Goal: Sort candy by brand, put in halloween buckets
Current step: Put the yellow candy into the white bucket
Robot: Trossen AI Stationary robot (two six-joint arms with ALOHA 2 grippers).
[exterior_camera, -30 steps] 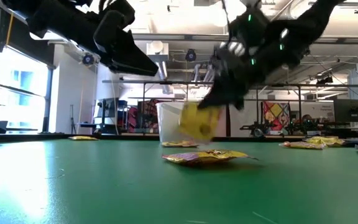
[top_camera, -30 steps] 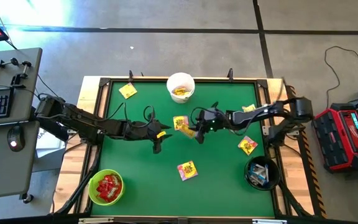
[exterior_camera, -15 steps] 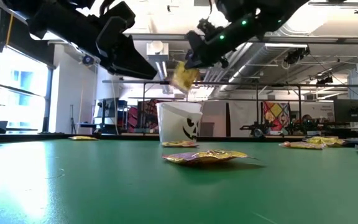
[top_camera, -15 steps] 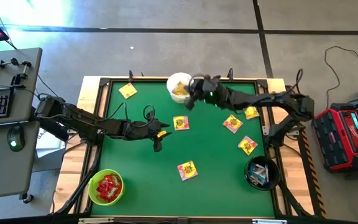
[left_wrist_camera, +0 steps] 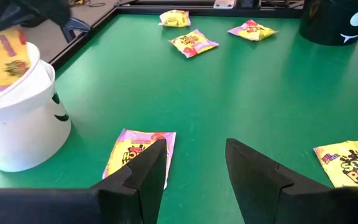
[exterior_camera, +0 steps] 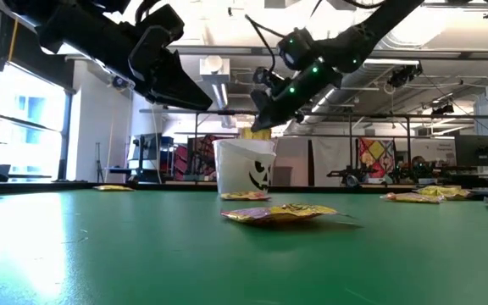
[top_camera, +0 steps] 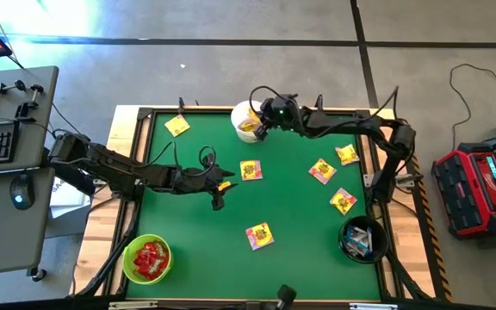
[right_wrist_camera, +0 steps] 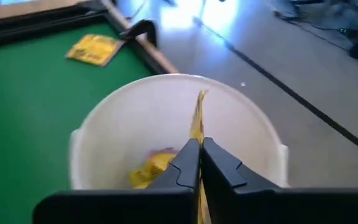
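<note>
- The lime green bucket (top_camera: 146, 260) sits at the table's near left corner, filled with red packets (top_camera: 151, 257); no arm is near it.
- One yellow packet (top_camera: 176, 126) lies alone near the far left corner, well apart from the rest.
- The left gripper (top_camera: 218, 200) hangs over the middle-left of the green table (top_camera: 300, 250), its jaws spread and holding nothing. In the left wrist view a yellow packet (left_wrist_camera: 139, 152) lies just ahead of its fingertips (left_wrist_camera: 157, 155).
- The white bucket (top_camera: 250, 120) stands at the far edge with yellow candy already inside.
- The right gripper (top_camera: 261, 127) is poised directly above that bucket, its fingers pinched tight on a yellow packet (right_wrist_camera: 197, 121) that hangs edge-down over the opening.
- Risk here: if the release comes while the packet is off-centre or still swinging, it could catch the rim and slide outside onto the table or floor. A thin wrapper may also cling to one finger. Dropping lower could knock the light bucket over.
- More yellow packets lie loose: one at centre (top_camera: 250, 170), one nearer the front (top_camera: 259, 234), and three towards the right (top_camera: 322, 170).
- The black bucket (top_camera: 362, 238) at the near right holds white-and-blue bars (top_camera: 360, 239).
</note>
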